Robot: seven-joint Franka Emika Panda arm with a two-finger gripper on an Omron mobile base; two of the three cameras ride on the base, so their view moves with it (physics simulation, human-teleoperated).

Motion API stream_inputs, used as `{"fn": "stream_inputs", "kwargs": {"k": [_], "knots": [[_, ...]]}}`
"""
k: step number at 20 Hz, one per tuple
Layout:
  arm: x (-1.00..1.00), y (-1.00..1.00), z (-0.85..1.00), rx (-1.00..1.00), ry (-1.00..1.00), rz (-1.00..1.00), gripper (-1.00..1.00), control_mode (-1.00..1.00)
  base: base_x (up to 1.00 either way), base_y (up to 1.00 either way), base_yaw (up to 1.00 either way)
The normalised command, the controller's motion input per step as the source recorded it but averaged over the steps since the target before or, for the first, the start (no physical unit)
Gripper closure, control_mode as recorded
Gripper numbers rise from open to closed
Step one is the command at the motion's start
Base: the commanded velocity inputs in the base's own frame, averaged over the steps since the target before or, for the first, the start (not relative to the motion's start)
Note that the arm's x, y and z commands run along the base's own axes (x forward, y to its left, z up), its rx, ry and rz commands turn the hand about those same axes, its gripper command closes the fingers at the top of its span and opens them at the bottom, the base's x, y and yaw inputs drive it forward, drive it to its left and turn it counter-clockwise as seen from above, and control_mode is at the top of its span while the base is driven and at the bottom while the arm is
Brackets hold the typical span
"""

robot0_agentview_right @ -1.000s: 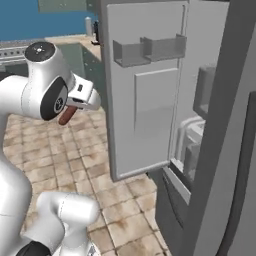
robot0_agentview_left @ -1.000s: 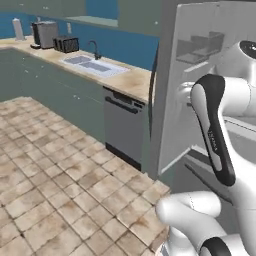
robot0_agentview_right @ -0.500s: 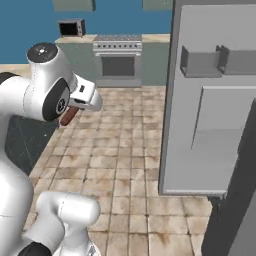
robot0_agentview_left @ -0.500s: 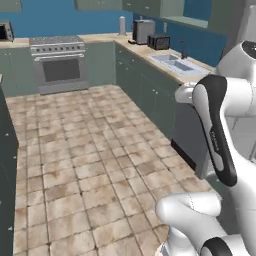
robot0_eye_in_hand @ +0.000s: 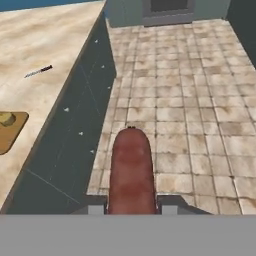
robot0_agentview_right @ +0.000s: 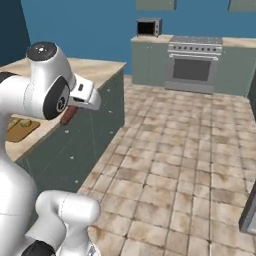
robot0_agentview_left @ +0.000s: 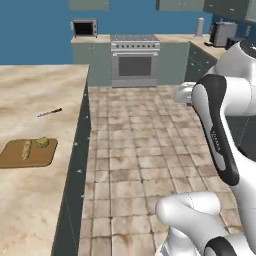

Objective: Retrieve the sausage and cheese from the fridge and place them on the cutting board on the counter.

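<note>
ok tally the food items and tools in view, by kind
Sausage: 1, in the gripper
Cheese: 1, on the cutting board
Pale tan stick: 1, on the board
Knife: 1, on the counter
Cutting board: 1
Total: 5

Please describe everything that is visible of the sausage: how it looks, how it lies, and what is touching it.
The sausage is a smooth, dark red cylinder with a rounded end. In the hand view it sticks straight out from between the two fingertips of the gripper, which is shut on it. It hangs in the air above the tiled floor, beside the counter, touching nothing else. In the right base view it points down at a slant under the hand.
</note>
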Motion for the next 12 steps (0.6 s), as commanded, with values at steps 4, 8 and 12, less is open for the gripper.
{"fn": "stream_inputs", "kwargs": {"k": [4,8,12], "knots": [[0.0,0.0,0.0,0.0,0.0,0.0,1.0,1.0,0.29,1.0,0.2],[0.0,0.0,0.0,0.0,0.0,0.0,1.0,1.0,0.68,0.63,0.23],[0.0,0.0,0.0,0.0,0.0,0.0,1.0,1.0,1.0,-0.24,0.18]]}}
